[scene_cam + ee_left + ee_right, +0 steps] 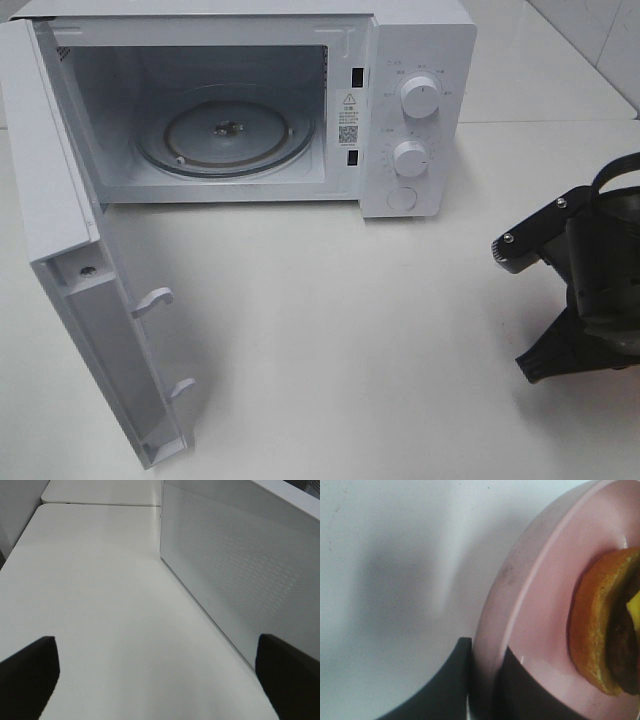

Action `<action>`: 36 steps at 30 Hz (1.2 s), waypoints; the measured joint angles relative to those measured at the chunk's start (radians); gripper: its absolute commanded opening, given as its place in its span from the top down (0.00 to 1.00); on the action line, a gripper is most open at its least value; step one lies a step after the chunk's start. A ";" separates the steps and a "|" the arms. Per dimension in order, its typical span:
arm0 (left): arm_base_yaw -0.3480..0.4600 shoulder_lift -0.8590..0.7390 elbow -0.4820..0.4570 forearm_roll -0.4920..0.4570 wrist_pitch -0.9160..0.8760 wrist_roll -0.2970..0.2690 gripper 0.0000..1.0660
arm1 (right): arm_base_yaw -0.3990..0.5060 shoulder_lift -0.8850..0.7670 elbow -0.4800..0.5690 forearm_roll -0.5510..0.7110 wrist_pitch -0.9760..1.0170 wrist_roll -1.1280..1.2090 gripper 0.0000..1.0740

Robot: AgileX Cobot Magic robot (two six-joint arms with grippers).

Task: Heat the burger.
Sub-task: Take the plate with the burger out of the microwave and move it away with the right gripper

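On table [350, 340] by open microwave [240, 100]: right pincer [485, 690] clamped on pink plate [535, 605] w/ burger [605, 630]; left pincer [160, 680] wide apart, empty.

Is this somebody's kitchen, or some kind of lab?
Probably a lab bench set up as a mock kitchen: an open white microwave stands alone on a bare white table, a robot arm waits beside it, and a burger sits on a pink plate.
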 measured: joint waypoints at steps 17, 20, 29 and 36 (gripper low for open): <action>0.000 0.000 0.000 0.000 0.000 0.000 0.06 | -0.090 0.216 -0.009 -0.093 -0.147 0.122 0.98; 0.000 0.000 0.000 0.000 0.000 0.000 0.06 | -0.090 0.230 -0.009 -0.109 -0.152 0.139 0.94; 0.000 0.000 0.000 0.000 0.000 0.000 0.06 | -0.093 0.224 -0.009 -0.060 -0.186 0.097 0.72; 0.000 0.000 0.000 0.000 0.000 0.000 0.06 | -0.093 0.081 -0.008 -0.001 -0.213 0.052 0.47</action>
